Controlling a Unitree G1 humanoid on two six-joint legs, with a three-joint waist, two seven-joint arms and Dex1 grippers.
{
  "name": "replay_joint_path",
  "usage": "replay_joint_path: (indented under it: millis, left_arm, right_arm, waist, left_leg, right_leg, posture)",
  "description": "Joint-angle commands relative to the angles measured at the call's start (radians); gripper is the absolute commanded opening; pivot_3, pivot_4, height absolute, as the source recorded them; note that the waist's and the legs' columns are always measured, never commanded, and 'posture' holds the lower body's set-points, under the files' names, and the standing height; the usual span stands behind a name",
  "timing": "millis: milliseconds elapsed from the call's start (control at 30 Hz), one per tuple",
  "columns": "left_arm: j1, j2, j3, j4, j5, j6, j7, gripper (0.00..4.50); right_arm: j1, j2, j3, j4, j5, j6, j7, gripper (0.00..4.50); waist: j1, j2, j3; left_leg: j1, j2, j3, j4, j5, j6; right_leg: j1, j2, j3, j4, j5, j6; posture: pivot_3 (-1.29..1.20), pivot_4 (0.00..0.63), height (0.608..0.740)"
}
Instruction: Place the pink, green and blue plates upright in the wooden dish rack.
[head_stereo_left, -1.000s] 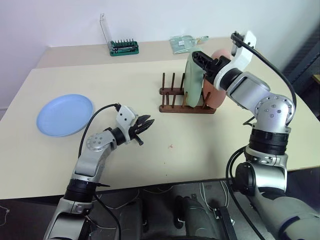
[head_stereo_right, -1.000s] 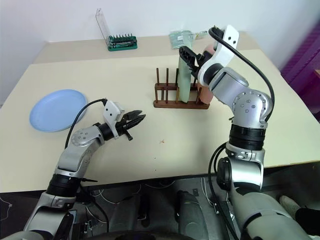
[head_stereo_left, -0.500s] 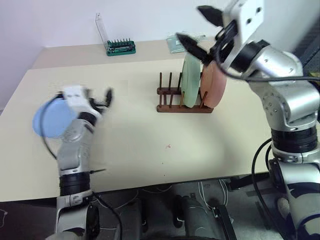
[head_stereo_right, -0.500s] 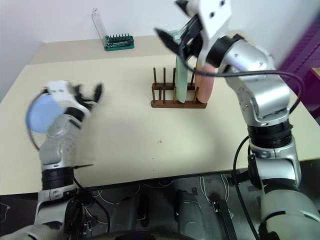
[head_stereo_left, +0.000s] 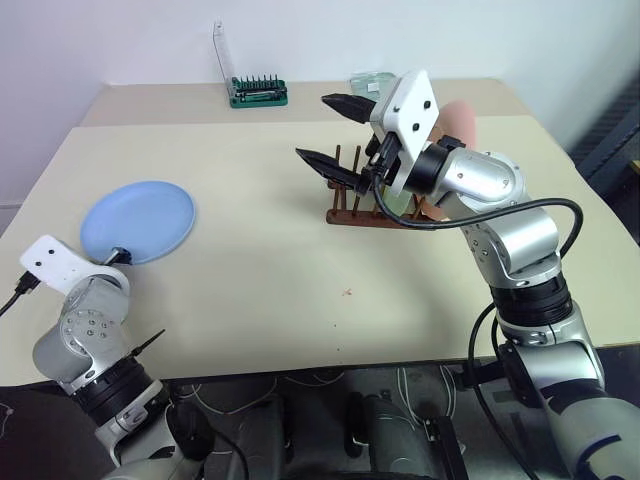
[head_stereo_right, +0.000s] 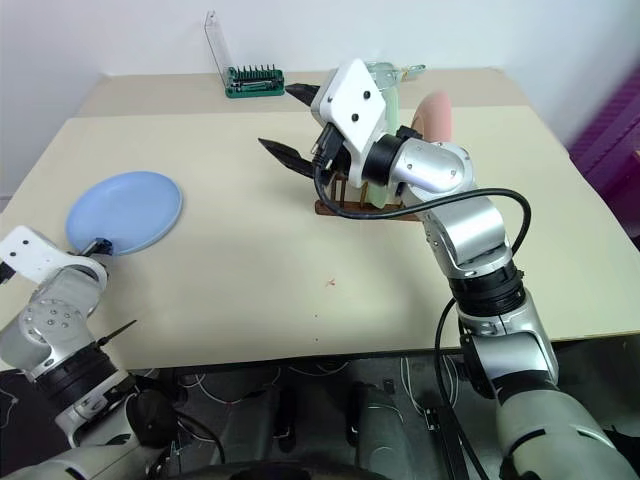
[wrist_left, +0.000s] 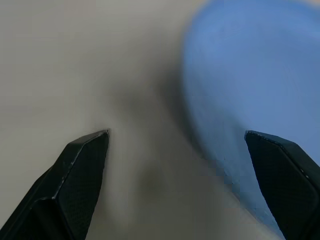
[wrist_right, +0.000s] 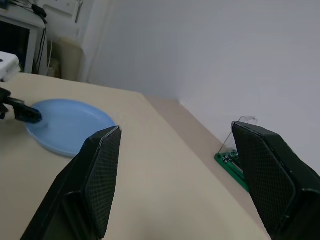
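The blue plate (head_stereo_left: 137, 220) lay flat at the left of the tan table (head_stereo_left: 300, 270), and the left gripper (wrist_left: 182, 150) hovered at its near edge with fingers spread wide, empty. At upper centre the right gripper (head_stereo_left: 335, 132) hung with its fingers well apart, holding nothing, in front of the wooden dish rack (head_stereo_left: 352, 212). The pink plate (head_stereo_left: 460, 125) stood upright there; the green plate (head_stereo_right: 388, 100) beside it was mostly hidden, probably upright too.
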Motion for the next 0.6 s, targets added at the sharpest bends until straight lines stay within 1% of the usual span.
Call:
replay_joint_path:
  millis: [33, 67, 100, 233, 300, 367, 433, 500, 533, 600]
  left_arm:
    - [-0.034, -0.006, 0.075, 0.079, -0.091, -0.01, -0.028, 3.91]
    - [-0.04, -0.003, 0.087, 0.1, -0.108, -0.015, -0.035, 3.54]
    - [-0.04, 0.007, 0.079, 0.112, -0.111, -0.025, -0.05, 3.07]
    - [-0.054, 0.018, 0.052, 0.12, -0.124, -0.042, -0.056, 0.92]
    - [-0.063, 0.015, 0.028, 0.112, -0.133, -0.048, -0.062, 0.02]
    - [-0.081, 0.019, -0.047, 0.081, -0.145, -0.092, -0.127, 0.02]
    - [-0.099, 0.033, -0.147, 0.024, -0.156, -0.133, -0.216, 0.02]
    - [-0.132, 0.025, -0.23, -0.033, -0.179, -0.145, -0.264, 0.0]
    - [-0.153, 0.017, -0.264, -0.056, -0.184, -0.146, -0.266, 0.0]
    - [-0.194, 0.0, -0.303, -0.08, -0.193, -0.137, -0.248, 0.0]
  right_arm:
    - [0.011, 0.011, -0.016, -0.034, -0.022, -0.01, -0.002, 3.6]
    - [0.016, 0.012, -0.017, -0.038, -0.027, -0.007, -0.005, 3.6]
    - [0.021, 0.013, -0.019, -0.041, -0.032, -0.005, -0.006, 3.6]
    - [0.039, 0.01, -0.022, -0.053, -0.055, -0.001, -0.009, 3.6]
    - [0.044, 0.006, -0.017, -0.052, -0.076, -0.008, -0.008, 3.6]
    - [0.049, -0.008, 0.008, -0.048, -0.105, -0.029, 0.021, 3.6]
    - [0.049, -0.013, 0.042, -0.039, -0.151, -0.069, 0.04, 3.6]
    - [0.045, -0.015, 0.108, -0.014, -0.227, -0.151, 0.07, 4.12]
    - [0.037, -0.012, 0.144, 0.007, -0.279, -0.202, 0.07, 4.47]
    - [0.013, -0.001, 0.203, 0.062, -0.386, -0.31, 0.051, 4.47]
  waist:
    - [0.0, 0.0, 0.0]
    - [0.0, 0.0, 0.0]
    - [0.001, 0.0, 0.0]
    - [0.002, 0.0, 0.0]
    - [0.002, 0.0, 0.0]
    - [0.002, -0.001, 0.0]
    - [0.001, -0.002, 0.001]
    - [0.0, -0.003, 0.001]
    - [-0.001, -0.004, 0.002]
    - [-0.003, -0.003, 0.002]
  left_leg:
    - [0.0, 0.0, 0.0, 0.0, 0.0, 0.0]
    - [0.0, 0.0, 0.0, 0.0, 0.0, 0.0]
    - [0.001, 0.0, 0.0, 0.0, 0.0, 0.0]
    - [0.0, 0.0, 0.0, 0.0, 0.0, 0.0]
    - [0.0, 0.0, 0.0, 0.0, 0.0, 0.0]
    - [0.0, 0.0, 0.0, 0.0, 0.0, 0.0]
    - [0.0, -0.001, 0.0, 0.0, 0.0, 0.0]
    - [0.0, -0.001, 0.001, 0.0, 0.0, -0.001]
    - [-0.001, 0.0, 0.001, 0.0, 0.0, -0.001]
    - [0.0, -0.001, 0.001, 0.0, 0.0, -0.001]
  right_leg:
    - [0.0, 0.0, 0.0, 0.0, 0.0, 0.0]
    - [0.0, 0.0, 0.0, 0.0, 0.0, 0.0]
    - [0.0, 0.0, 0.0, 0.0, 0.0, 0.0]
    - [0.001, 0.0, 0.0, 0.0, 0.0, 0.0]
    - [0.0, -0.001, 0.0, 0.0, 0.0, 0.0]
    - [0.0, -0.001, 0.0, 0.0, 0.0, 0.0]
    - [0.0, 0.0, 0.0, 0.0, 0.0, 0.0]
    - [0.0, 0.0, 0.0, 0.0, 0.0, 0.0]
    - [0.0, 0.0, 0.0, 0.0, 0.0, 0.0]
    - [0.0, 0.0, 0.0, -0.001, 0.0, 0.0]
  posture:
    - [0.0, 0.15, 0.73]
    - [0.0, 0.15, 0.73]
    - [0.0, 0.15, 0.73]
    - [0.0, 0.15, 0.73]
    - [0.0, 0.15, 0.73]
    - [0.0, 0.15, 0.73]
    - [0.0, 0.15, 0.73]
    - [0.0, 0.15, 0.73]
    - [0.0, 0.15, 0.73]
    - [0.0, 0.15, 0.73]
